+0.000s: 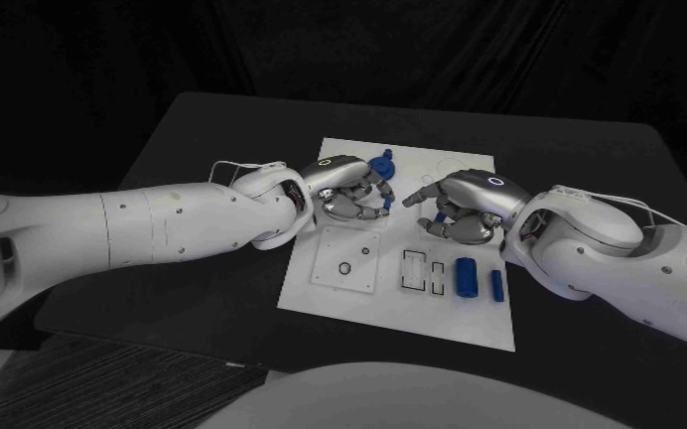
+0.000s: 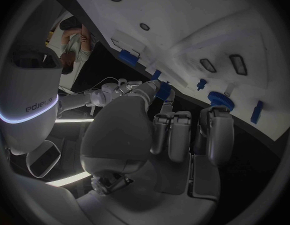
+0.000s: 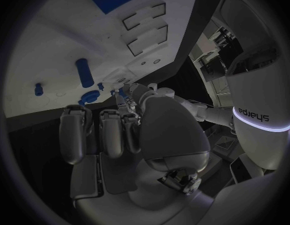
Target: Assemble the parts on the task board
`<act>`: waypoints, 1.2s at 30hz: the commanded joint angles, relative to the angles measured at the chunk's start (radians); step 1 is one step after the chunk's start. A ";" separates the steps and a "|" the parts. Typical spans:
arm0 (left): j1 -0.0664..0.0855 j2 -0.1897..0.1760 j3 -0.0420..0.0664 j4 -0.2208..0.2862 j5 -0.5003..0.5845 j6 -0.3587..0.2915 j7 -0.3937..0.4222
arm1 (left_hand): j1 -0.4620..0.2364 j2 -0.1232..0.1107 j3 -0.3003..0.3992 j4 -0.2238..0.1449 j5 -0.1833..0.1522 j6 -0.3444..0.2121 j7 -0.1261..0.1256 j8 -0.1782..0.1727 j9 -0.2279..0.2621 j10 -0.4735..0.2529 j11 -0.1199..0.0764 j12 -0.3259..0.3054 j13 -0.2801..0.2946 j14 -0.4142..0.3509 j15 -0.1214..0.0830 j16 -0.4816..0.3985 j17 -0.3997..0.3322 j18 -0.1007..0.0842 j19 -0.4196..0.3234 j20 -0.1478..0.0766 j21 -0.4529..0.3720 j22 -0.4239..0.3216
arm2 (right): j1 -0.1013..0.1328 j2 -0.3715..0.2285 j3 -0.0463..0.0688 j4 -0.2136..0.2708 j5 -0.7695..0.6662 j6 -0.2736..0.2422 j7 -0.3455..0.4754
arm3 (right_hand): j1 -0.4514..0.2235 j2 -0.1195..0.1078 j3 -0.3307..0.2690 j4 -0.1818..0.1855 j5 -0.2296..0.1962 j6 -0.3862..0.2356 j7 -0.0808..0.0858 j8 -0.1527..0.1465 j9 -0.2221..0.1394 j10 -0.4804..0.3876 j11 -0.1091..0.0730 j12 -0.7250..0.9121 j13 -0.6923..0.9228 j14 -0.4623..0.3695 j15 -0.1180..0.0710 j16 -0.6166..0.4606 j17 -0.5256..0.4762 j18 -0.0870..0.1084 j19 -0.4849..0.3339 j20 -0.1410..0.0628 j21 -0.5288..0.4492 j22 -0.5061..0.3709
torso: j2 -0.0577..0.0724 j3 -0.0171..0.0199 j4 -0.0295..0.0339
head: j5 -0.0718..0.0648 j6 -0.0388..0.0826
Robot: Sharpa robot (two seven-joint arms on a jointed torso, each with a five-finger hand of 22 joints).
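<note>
The white task board (image 1: 408,300) lies in the middle of the black table. My left hand (image 1: 343,189) hovers over its far part and pinches a blue part (image 1: 381,166) between thumb and a finger; the same blue part (image 2: 164,90) sits at the fingertips (image 2: 173,130) in the left wrist view. My right hand (image 1: 466,206) hangs close beside it over the board's middle, fingers (image 3: 101,130) pointing down with a small blue piece in them. A blue cylinder (image 1: 467,276) and a thin blue bar (image 1: 496,285) lie on the board's near right.
Two rectangular slots (image 1: 425,270) and a round hole (image 1: 343,269) open in the board's near half. Other small blue pieces (image 2: 220,99) stand on the board under the hands. Bare black table (image 1: 187,141) surrounds the board.
</note>
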 commanded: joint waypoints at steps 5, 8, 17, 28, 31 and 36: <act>-0.001 -0.005 0.001 -0.013 0.004 0.038 -0.040 | 0.015 -0.004 0.007 -0.007 0.001 0.004 0.001 -0.003 -0.002 0.104 0.005 0.003 0.263 0.106 0.004 0.007 0.263 -0.009 0.045 0.004 0.001 0.225 | 0.009 -0.051 0.001 0.034 -0.002 -0.076 0.002 | -0.009 0.000 0.001 -0.006 -0.002 0.023 0.001 0.001 0.003 0.105 -0.010 -0.003 0.263 0.072 -0.002 -0.001 0.104 0.010 0.046 -0.004 -0.004 0.219 | 0.000 0.0003 -0.0023 | -0.001 0.000; -0.001 -0.004 0.001 -0.021 0.004 0.049 -0.050 | 0.016 -0.005 0.008 -0.008 -0.003 0.001 0.003 -0.006 -0.004 0.104 0.006 0.003 0.263 0.106 0.005 0.007 0.263 -0.008 0.045 0.004 0.001 0.225 | 0.011 -0.065 0.001 0.040 -0.002 -0.080 0.000 | -0.010 0.000 0.001 -0.006 -0.001 0.028 0.001 0.002 0.004 0.105 -0.010 -0.003 0.263 0.072 -0.002 -0.001 0.105 0.009 0.047 -0.004 -0.002 0.219 | -0.001 0.0005 -0.0017 | -0.001 0.000; -0.002 0.005 0.001 -0.039 0.004 0.059 -0.059 | 0.022 -0.006 0.010 -0.013 -0.020 0.003 0.004 -0.011 -0.006 0.104 0.007 0.003 0.263 0.106 0.007 0.007 0.263 -0.009 0.045 0.005 0.001 0.225 | 0.013 -0.088 0.001 0.048 -0.002 -0.075 -0.006 | -0.010 0.000 0.002 -0.007 -0.001 0.033 0.000 0.003 0.004 0.105 -0.011 -0.003 0.263 0.072 -0.002 -0.001 0.105 0.009 0.046 -0.005 -0.003 0.219 | -0.001 -0.0007 -0.0014 | -0.004 0.000; -0.013 0.021 0.001 -0.062 0.004 0.056 -0.068 | 0.027 -0.006 0.011 -0.018 -0.042 0.007 0.004 -0.013 -0.008 0.104 0.008 0.003 0.263 0.106 0.007 0.007 0.263 -0.008 0.044 0.006 0.001 0.225 | 0.013 -0.093 0.000 0.050 -0.002 -0.076 -0.006 | -0.010 0.000 0.002 -0.007 -0.001 0.035 0.000 0.004 0.005 0.105 -0.011 -0.003 0.263 0.072 -0.003 -0.001 0.104 0.009 0.047 -0.005 -0.002 0.219 | 0.000 0.0003 -0.0006 | -0.008 0.000; -0.016 0.023 0.001 -0.066 0.004 0.050 -0.066 | 0.028 -0.006 0.011 -0.019 -0.045 0.007 0.004 -0.014 -0.008 0.104 0.008 0.003 0.263 0.106 0.007 0.007 0.263 -0.008 0.044 0.006 0.001 0.225 | 0.013 -0.093 0.000 0.050 -0.002 -0.076 -0.006 | -0.011 0.000 0.002 -0.007 -0.001 0.037 -0.001 0.004 0.005 0.105 -0.011 -0.003 0.263 0.072 -0.003 -0.001 0.104 0.009 0.047 -0.005 -0.002 0.219 | 0.000 0.0003 0.0002 | -0.009 0.000; -0.021 0.026 0.001 -0.071 0.004 0.044 -0.061 | 0.029 -0.005 0.011 -0.019 -0.052 0.009 0.004 -0.015 -0.009 0.104 0.008 0.003 0.263 0.106 0.007 0.007 0.263 -0.008 0.044 0.006 0.000 0.225 | 0.013 -0.093 0.000 0.050 -0.002 -0.075 -0.006 | -0.011 0.000 0.002 -0.007 -0.001 0.037 -0.001 0.004 0.005 0.105 -0.011 -0.003 0.263 0.072 -0.003 -0.001 0.104 0.009 0.047 -0.005 -0.002 0.219 | 0.002 0.0007 -0.0016 | -0.008 0.000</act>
